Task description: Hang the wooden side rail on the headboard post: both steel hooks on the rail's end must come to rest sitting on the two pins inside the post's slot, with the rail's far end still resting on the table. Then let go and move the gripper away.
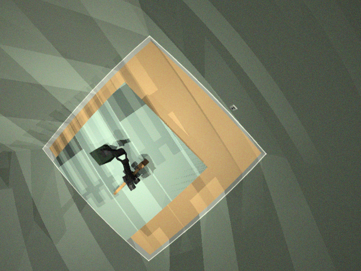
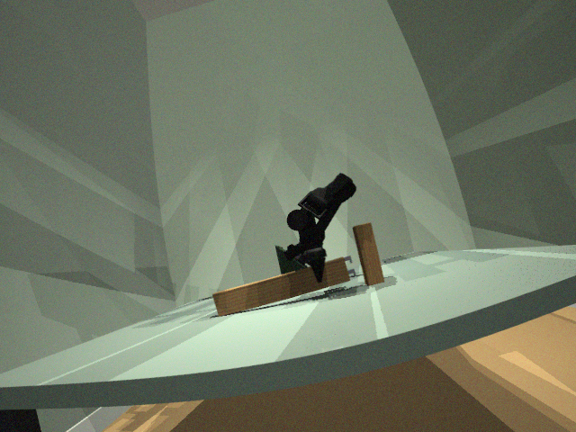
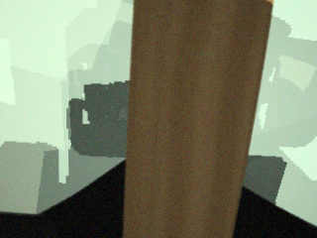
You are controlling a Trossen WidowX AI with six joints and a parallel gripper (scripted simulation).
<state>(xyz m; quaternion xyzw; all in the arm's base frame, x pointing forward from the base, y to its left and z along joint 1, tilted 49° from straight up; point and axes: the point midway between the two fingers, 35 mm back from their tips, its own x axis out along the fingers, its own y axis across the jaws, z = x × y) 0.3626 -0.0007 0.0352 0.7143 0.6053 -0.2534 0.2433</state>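
Note:
The wooden side rail [image 1: 119,188] [image 2: 263,292] [image 3: 190,109] is tilted in the exterior view. Its far left end rests on the table and its hooked end is raised a little. My gripper [image 2: 319,279] is shut on the rail, nearer the hooked end; its dark fingers flank the wood at the bottom of the wrist view. Two grey steel hooks, the upper hook [image 2: 347,258] and the lower hook [image 2: 351,273], stick out toward the headboard post [image 1: 145,162] [image 2: 368,255]. The post stands upright with a visible gap between it and the hooks. Its slot and pins are hidden.
The pale green table [image 1: 148,198] [image 2: 209,357] carries the arm's dark base [image 1: 100,154] behind the rail. The arm bends above the rail, with its elbow high near the post in the exterior view. Patchy shadows cross the table.

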